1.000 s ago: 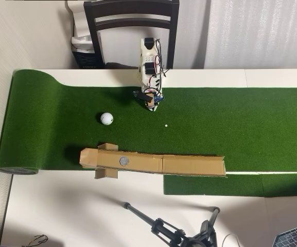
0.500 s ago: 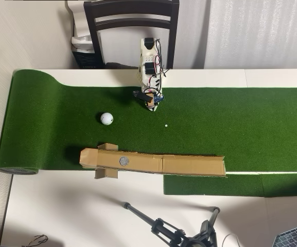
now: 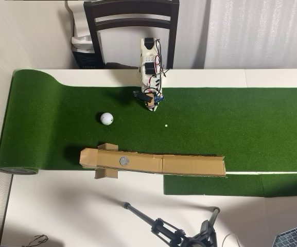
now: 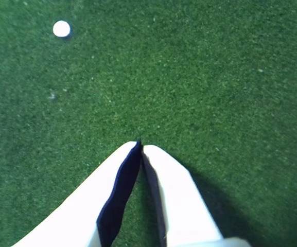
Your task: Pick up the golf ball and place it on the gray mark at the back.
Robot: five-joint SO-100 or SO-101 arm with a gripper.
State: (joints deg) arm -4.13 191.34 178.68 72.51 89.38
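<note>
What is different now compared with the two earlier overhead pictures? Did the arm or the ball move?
Nothing visibly changed. In the overhead view the arm is in the same pose, with the gripper over the green turf. The golf ball lies in the same spot on the turf, and the gray mark on the cardboard strip is still bare. In the wrist view the jaws are shut on nothing.

the golf ball (image 3: 106, 119) is a small white dimpled sphere resting free on the green turf, toward the left in the overhead view. the gray mark (image 3: 124, 161) is a flat round gray disc lying on the brown cardboard strip, below and slightly right of the ball, clearly apart from it, with nothing on it.
</note>
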